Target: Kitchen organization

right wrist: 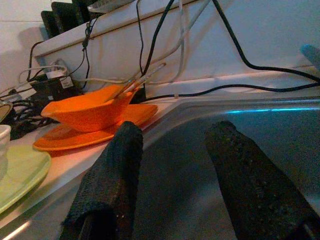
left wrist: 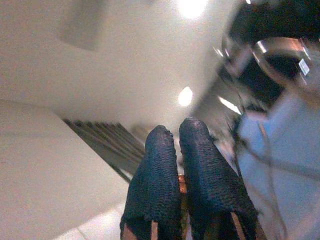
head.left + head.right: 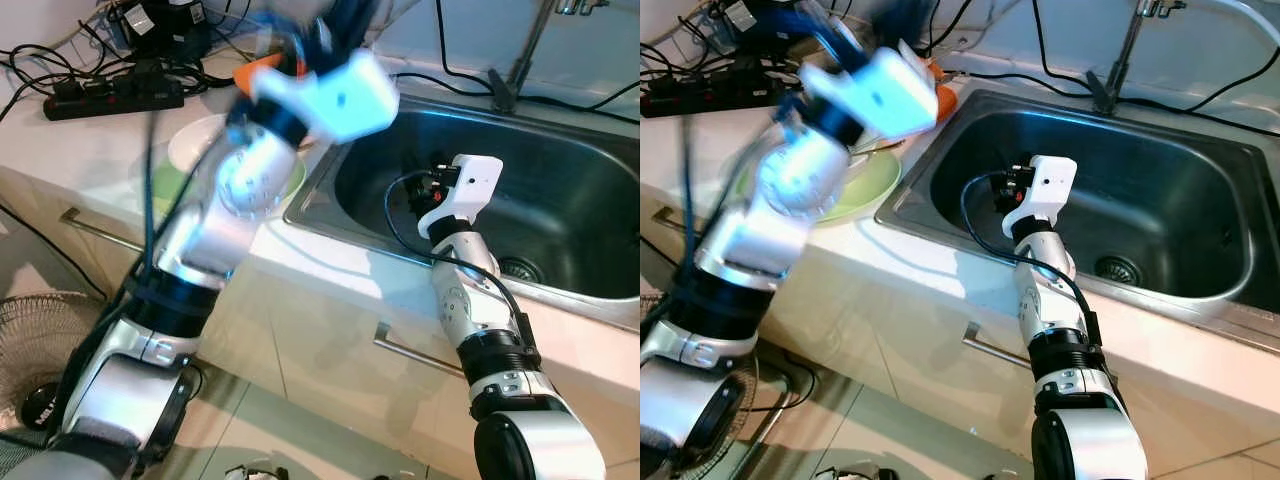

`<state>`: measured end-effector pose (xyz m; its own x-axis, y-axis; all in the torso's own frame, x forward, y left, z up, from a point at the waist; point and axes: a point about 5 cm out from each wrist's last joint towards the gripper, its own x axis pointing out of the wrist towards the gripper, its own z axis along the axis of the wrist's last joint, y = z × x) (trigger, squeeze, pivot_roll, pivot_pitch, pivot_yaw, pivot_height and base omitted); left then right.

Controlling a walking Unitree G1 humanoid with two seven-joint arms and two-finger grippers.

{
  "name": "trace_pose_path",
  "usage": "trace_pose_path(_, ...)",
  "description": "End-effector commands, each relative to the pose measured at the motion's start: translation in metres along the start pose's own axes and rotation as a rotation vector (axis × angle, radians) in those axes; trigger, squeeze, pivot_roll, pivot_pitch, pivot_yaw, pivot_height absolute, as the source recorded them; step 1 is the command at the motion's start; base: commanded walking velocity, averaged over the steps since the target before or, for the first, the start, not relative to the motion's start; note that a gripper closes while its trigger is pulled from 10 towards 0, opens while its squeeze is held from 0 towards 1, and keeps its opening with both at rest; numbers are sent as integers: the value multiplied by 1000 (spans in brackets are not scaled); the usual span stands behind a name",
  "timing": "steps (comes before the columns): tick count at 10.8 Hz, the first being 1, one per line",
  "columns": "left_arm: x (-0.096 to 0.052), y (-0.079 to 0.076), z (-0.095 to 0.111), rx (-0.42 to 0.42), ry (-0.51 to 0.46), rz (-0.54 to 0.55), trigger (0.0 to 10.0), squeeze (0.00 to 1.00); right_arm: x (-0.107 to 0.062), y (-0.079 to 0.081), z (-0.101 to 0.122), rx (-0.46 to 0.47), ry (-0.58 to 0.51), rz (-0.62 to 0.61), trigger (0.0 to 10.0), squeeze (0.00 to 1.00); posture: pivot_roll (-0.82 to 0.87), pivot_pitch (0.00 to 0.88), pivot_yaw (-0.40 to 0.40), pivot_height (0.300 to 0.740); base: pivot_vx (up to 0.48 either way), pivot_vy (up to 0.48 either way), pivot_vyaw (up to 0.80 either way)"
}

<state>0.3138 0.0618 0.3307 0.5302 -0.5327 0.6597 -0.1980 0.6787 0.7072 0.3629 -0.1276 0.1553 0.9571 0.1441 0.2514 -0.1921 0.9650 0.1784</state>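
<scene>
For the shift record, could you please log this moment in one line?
left pincer: shut, raised, blurred | right pincer: open, over sink | orange bowl: on orange plate, counter

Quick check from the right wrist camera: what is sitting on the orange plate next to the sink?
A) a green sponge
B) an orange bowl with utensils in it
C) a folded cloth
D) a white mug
B: the orange bowl rests on the orange plate beside the sink, with thin utensils leaning out of it.
</scene>
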Motion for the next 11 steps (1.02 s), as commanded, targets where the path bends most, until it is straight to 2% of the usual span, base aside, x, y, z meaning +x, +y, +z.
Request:
trace_pose_path(1, 2, 8, 6, -21, -35, 44, 10000, 0, 4, 2, 4, 0, -19, 4, 10000, 0, 65, 20, 27, 740, 0, 0, 0)
trace_pose_path(2, 3, 14, 17, -173, -105, 99, 10000, 0, 4, 1, 5, 0, -23, 0, 10000, 0, 61, 12, 30, 740, 0, 0, 0)
trace_pose_path(3, 4, 12, 21, -311, -126, 108, 10000, 0, 4, 0, 6, 0, -33, 3, 10000, 0, 62, 8, 30, 740, 0, 0, 0)
trace_pose_path(4, 4, 10, 22, -496, -124, 123, 10000, 0, 4, 0, 8, -7, -42, 9, 10000, 0, 57, 0, 32, 740, 0, 0, 0)
trace_pose_path(5, 4, 8, 22, -679, -122, 131, 10000, 0, 4, -1, 11, -14, -53, 15, 10000, 392, 57, 0, 33, 740, 0, 0, 0)
trace_pose_path(6, 4, 6, 20, -804, -115, 131, 10000, 0, 5, -2, 14, -37, -62, 33, 10000, 239, 54, 0, 35, 740, 0, 0, 0)
trace_pose_path(7, 1, 5, 16, -907, -102, 122, 10000, 0, 6, -2, 23, -45, -94, 62, 10000, 0, 48, 0, 40, 740, 0, 0, 0)
trace_pose_path(9, -2, -2, 11, -980, -84, 79, 10000, 0, 5, -4, 33, -72, -126, 119, 10000, 0, 43, 2, 39, 740, 0, 0, 0)
trace_pose_path(11, -5, -6, 9, -1047, -65, 55, 10000, 0, 0, -6, 35, -109, -113, 187, 10000, 0, 48, 18, 41, 740, 0, 0, 0)
